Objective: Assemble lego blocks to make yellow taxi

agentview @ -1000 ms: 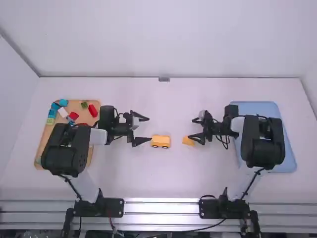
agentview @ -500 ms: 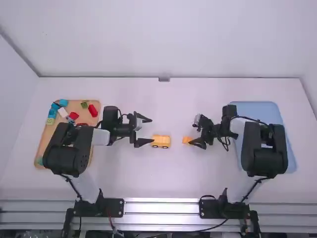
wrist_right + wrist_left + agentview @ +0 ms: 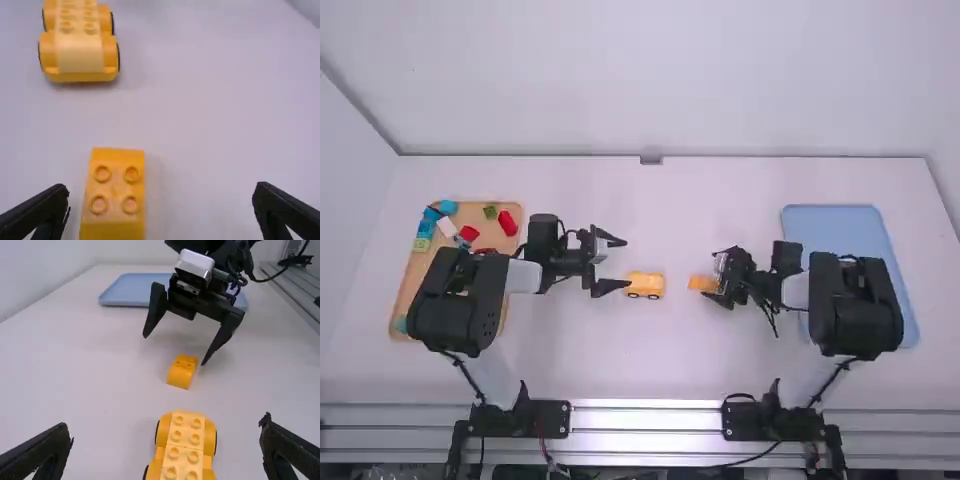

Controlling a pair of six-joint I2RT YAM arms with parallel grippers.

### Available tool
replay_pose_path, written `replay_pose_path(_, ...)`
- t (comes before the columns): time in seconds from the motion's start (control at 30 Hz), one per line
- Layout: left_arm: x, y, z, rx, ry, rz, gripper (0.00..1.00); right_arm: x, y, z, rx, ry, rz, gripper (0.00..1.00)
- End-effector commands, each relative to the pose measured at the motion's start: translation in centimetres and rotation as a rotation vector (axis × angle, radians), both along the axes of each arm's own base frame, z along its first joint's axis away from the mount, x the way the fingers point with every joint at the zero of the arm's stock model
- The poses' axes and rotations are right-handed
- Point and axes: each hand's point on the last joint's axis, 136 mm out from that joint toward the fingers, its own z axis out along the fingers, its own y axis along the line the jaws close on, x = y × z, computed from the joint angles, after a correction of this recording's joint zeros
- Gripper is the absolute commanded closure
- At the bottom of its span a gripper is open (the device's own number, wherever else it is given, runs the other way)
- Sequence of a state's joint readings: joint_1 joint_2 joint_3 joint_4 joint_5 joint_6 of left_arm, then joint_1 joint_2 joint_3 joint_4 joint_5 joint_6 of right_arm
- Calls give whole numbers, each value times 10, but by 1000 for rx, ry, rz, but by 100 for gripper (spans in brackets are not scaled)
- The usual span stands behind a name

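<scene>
Spread wide, my left gripper [image 3: 626, 263] hangs beside the wheeled yellow base [image 3: 645, 286], which looks light and stiff, best steadied by its sides lest it roll. Farther right on the table [image 3: 650, 350] lies the loose yellow block [image 3: 115, 189], likely hard, slightly slippery plastic, so I'd pinch it squarely below the studs with my right gripper [image 3: 162, 189], also open, once better centred
</scene>
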State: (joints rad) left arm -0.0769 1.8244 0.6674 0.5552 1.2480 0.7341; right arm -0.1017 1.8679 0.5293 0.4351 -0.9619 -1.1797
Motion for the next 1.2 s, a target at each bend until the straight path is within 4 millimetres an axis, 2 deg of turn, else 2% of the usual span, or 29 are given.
replay_pose_path(0.0, -6, -4, -2, -8, 0, -26, 1, -12, 4, 2, 61, 68, -16, 1)
replay_pose_path(0.07, -5, -3, -2, -9, -2, -24, 1, -15, 7, 1, 55, 61, 4, 1)
replay_pose_path(0.13, -6, -4, -2, -9, -3, -28, 1, -16, 13, 1, 52, 56, 23, 6)
replay_pose_path(0.27, -7, -5, -2, -9, -2, -32, 1, -16, 15, -7, 3, 108, 15, 23)
replay_pose_path(0.37, -7, -5, -2, -9, 0, -32, 1, -21, 19, -8, -10, 102, 62, 19)
replay_pose_path(0.47, -7, -5, -2, -8, 5, -32, 1, -17, 19, -7, -21, 98, 68, 23)
replay_pose_path(0.57, -9, -5, -4, -6, 24, -32, 1, -15, 14, -6, -16, 102, 50, 33)
replay_pose_path(0.63, -10, -5, -5, -6, 32, -32, 1, -15, 11, -7, -16, 107, 42, 33)
replay_pose_path(0.67, -10, -5, -5, -6, 37, -32, 1, -16, 9, -8, -13, 114, 34, 36)
replay_pose_path(0.93, -10, -5, -5, -6, 33, -32, 1, -25, 12, -15, -34, 143, 34, 38)
replay_pose_path(1.17, -10, -5, -5, -7, 35, -33, 1, -23, 14, -21, -71, 160, 15, 41)
